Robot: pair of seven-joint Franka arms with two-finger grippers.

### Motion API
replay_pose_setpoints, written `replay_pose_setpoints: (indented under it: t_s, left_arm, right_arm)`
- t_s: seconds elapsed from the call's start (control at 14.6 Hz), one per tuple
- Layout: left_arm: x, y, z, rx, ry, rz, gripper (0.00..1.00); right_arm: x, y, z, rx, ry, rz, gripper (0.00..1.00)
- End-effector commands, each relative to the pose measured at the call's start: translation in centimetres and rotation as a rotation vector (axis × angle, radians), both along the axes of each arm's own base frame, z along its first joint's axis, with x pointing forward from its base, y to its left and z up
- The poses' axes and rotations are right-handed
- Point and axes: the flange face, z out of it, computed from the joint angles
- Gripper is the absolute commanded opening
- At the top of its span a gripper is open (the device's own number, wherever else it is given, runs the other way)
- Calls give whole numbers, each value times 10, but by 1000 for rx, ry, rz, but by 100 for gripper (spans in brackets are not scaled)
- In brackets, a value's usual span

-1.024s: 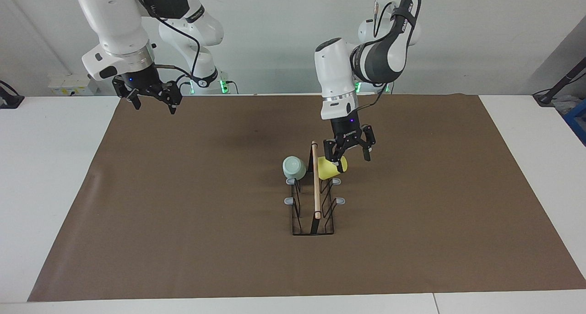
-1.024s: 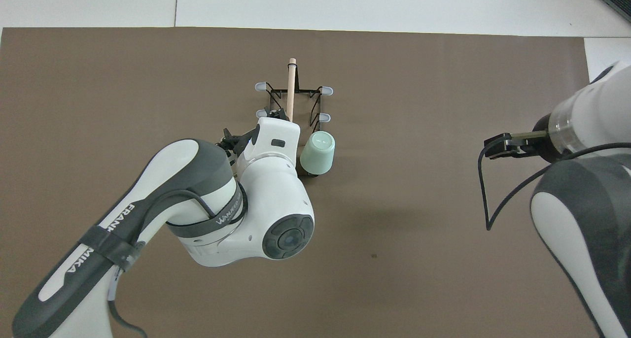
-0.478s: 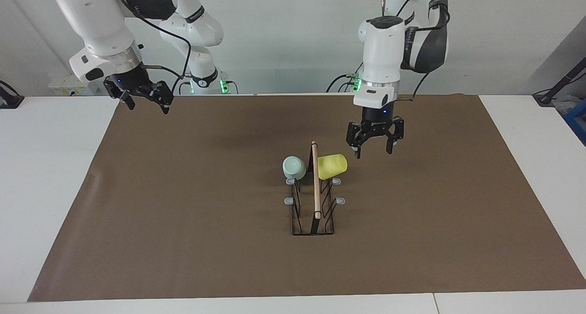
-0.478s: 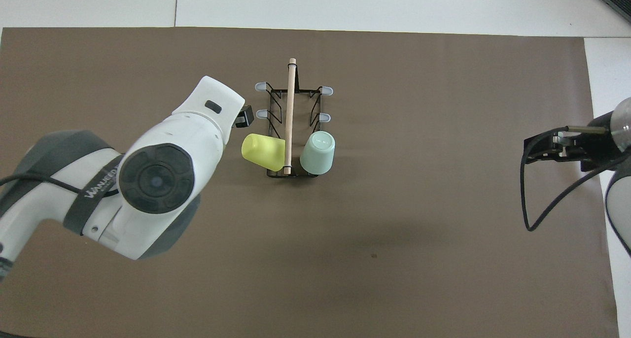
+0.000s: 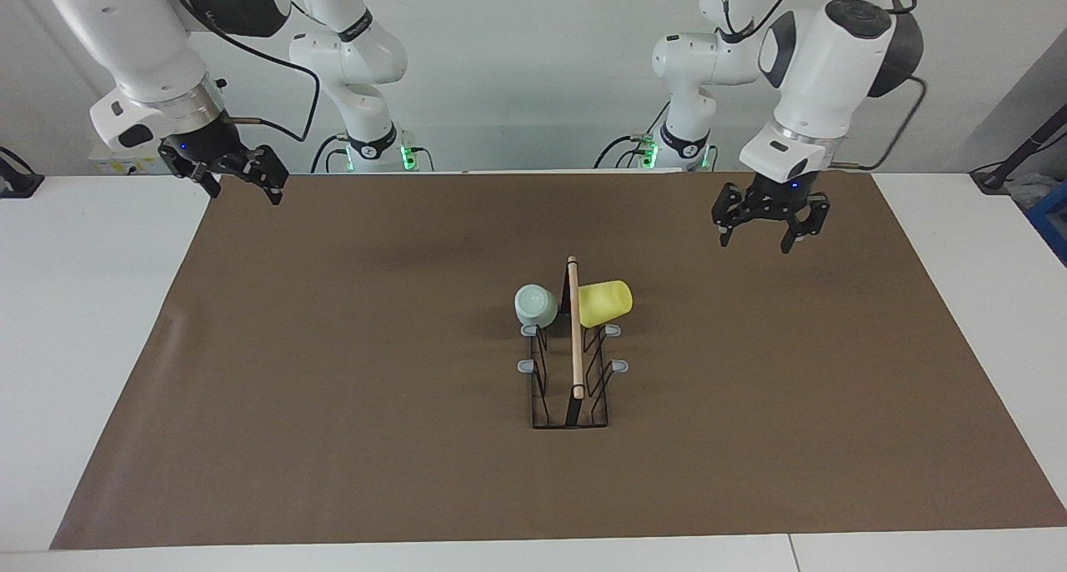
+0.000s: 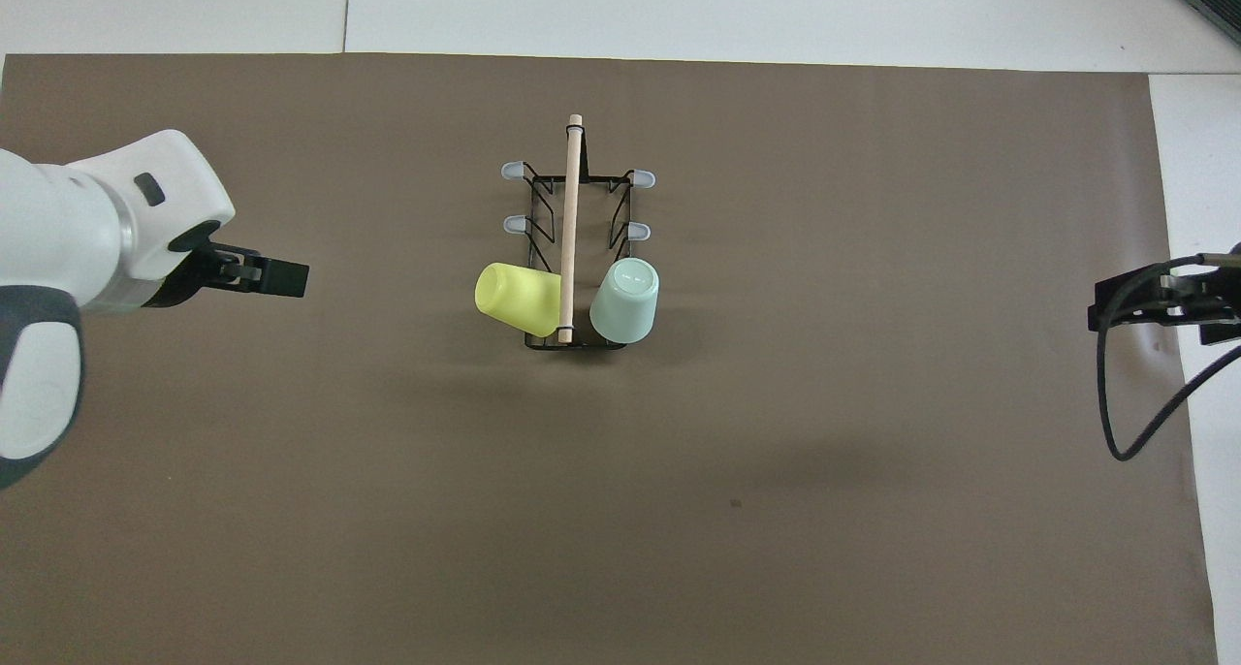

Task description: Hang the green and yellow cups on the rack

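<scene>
Change: the left gripper [image 5: 767,228] has drawn up and away from the yellow cup [image 5: 604,303], fingers spread and empty, now over the brown mat [image 5: 333,439] toward its own end of the table.
Meaning: both cups look hung, so the task seems done.
Rack [image 5: 571,380]: well apart from both claws; four prongs bare.
Yellow cup: on the rack's prong nearest the robots, on the side toward the left gripper.
Green cup [image 5: 535,304]: on the matching prong toward the right gripper [image 5: 237,180], which hangs open and empty over the mat's corner.
</scene>
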Motion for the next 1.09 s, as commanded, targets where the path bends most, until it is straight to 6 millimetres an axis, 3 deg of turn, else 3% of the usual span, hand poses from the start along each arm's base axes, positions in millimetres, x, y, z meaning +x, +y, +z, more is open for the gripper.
replay_pose_setpoints:
  t_s: [0.0,0.27,0.41,0.61,0.89,1.02]
  left_arm:
    - [1,22,28,-3,51,-46,100]
    - [4,43,61,-1,68,-11,100]
    - [0,57,71,-4,119,14,100]
    - [-8,62,66,-4,136,33,100]
    - [-5,63,66,-11,125,51,100]
    - [-3,64,61,-40,142,58,100]
  right_arm:
    - [0,-8,6,13,33,9,100]
    - [-2,-8,6,13,36,35,100]
    - [-18,-7,-5,17,69,42,100]
    - [-20,-5,-3,16,63,39,100]
    - [-18,-9,-3,33,58,36,100]
    - [-17,-2,-2,32,57,42,100]
